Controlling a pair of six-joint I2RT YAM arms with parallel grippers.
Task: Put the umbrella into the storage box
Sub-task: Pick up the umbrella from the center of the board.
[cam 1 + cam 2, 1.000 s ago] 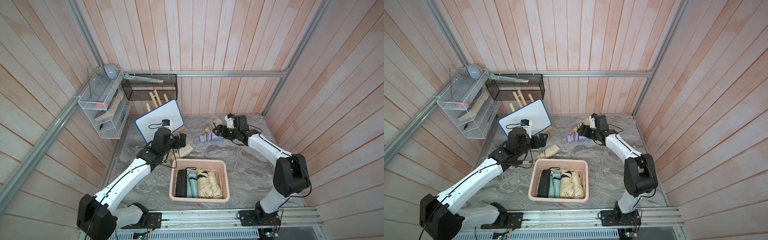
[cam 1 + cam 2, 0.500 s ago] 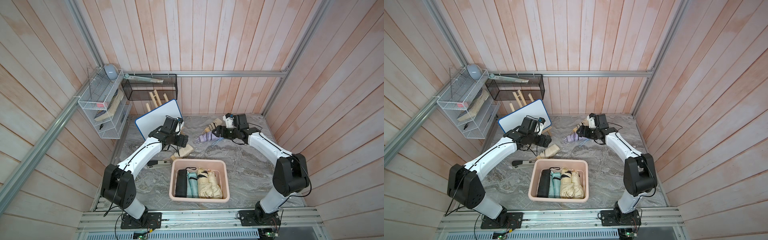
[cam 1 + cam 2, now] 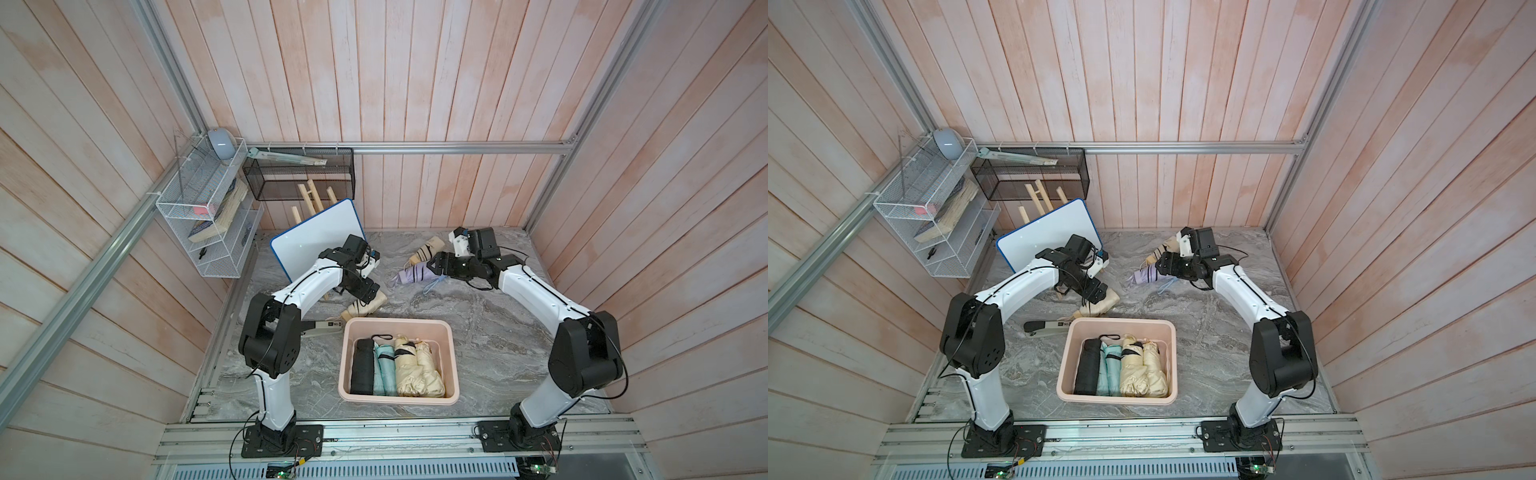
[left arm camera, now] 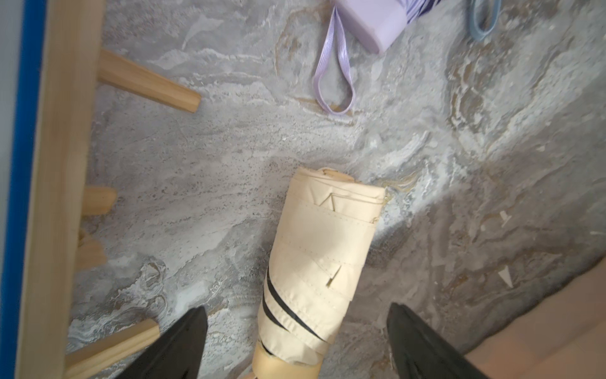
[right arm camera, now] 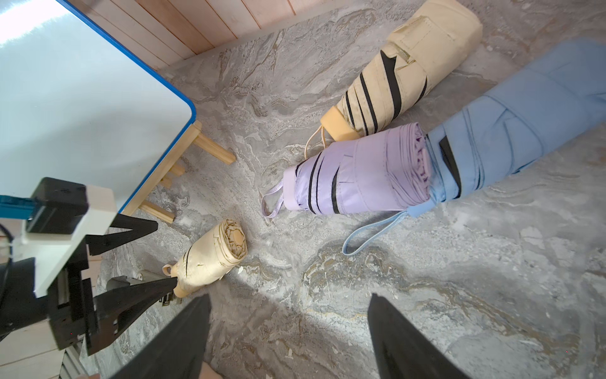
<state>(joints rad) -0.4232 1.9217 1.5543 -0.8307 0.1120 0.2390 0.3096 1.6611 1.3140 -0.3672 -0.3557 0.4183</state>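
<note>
The left jaws stand wide apart, straddling the handle end of the cream umbrella (image 4: 316,249) with a gap on either side, so nothing is gripped. That umbrella is folded and strapped, with thin black stripes near its handle. It lies on the tabletop (image 3: 490,332) just beyond the far left corner of the box (image 3: 452,361), slanting away from it.

The right jaws are also spread, over bare tabletop, and hold nothing. Just ahead of them lies the lilac umbrella (image 5: 357,174), its wrist loop trailing on the marbled surface. The blue umbrella (image 5: 524,121) lies end to end with it and touches it. The tan umbrella (image 5: 403,72), with black stripes, lies beside both, closer to the far edge. All three sit right of the middle, near the far edge.

The box is pale pink with a rolled rim and stands at the middle of the near edge. Inside, side by side, lie a black umbrella (image 3: 362,365), a mint umbrella (image 3: 384,368) and two pale umbrellas (image 3: 417,370), filling its width.

A whiteboard (image 3: 316,232) leans on a wooden stand at the far left corner.
</note>
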